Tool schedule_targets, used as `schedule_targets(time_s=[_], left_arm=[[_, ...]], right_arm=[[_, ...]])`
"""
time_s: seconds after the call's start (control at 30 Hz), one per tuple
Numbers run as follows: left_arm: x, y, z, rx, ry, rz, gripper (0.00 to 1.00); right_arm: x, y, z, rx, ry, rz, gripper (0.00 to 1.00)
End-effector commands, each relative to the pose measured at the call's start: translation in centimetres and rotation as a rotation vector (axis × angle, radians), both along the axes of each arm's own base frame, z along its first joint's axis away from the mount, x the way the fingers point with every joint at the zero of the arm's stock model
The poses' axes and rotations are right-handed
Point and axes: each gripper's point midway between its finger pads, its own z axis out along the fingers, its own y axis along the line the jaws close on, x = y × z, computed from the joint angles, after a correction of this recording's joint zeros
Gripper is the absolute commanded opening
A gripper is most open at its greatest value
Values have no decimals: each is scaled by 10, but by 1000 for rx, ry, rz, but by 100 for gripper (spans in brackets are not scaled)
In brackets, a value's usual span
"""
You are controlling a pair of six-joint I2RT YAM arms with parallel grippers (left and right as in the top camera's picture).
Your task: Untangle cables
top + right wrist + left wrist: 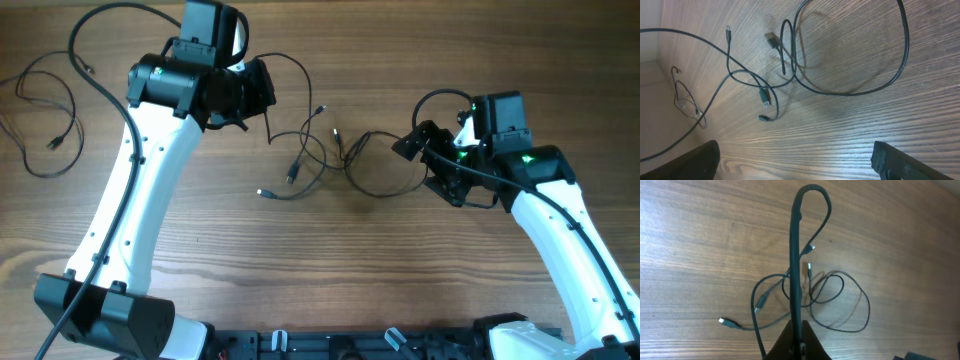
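A loose tangle of thin black cables (305, 165) with small plug ends lies mid-table. It also shows in the left wrist view (771, 284) and the right wrist view (747, 75). My left gripper (262, 88) (799, 340) is shut on one cable (796, 255). That cable rises from the jaws, arcs over (295, 65) and drops to a plug by the tangle. My right gripper (428, 165) (797, 162) is open and empty, well above the table. It sits just right of a large cable loop (385, 190) (865, 87).
A separate thin black cable (45, 110) lies in loose loops at the far left of the wooden table (330, 260), apart from the tangle; it also shows small in the right wrist view (685, 100). Thicker black wires run along both arms.
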Motion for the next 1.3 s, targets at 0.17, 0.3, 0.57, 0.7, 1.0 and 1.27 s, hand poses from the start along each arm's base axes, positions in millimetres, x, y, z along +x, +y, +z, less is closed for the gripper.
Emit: schedule_targets(time_s=[0.17,0.3,0.57,0.7,1.0,1.27], left_arm=[[-10,-4,1,-70,66,80,4],[-16,5,-15,-100,195,307,4],[-24,17,-41,-72,290,462,4],[-30,19,-46,-56,318,470,4],[-51,46,-54,31,394,705,4],[-51,46,-54,34,394,698,4]], right_arm=[[-1,-2,-6,-12,20,-19,100],[0,-4,-7,-25,19,-26,100],[0,-4,-7,-28,17,-23,100],[1,-7,-8,-43,14,-31,100],[1,-7,-8,-44,14,-32,100],[2,-7,-8,-43,12,-33,100]])
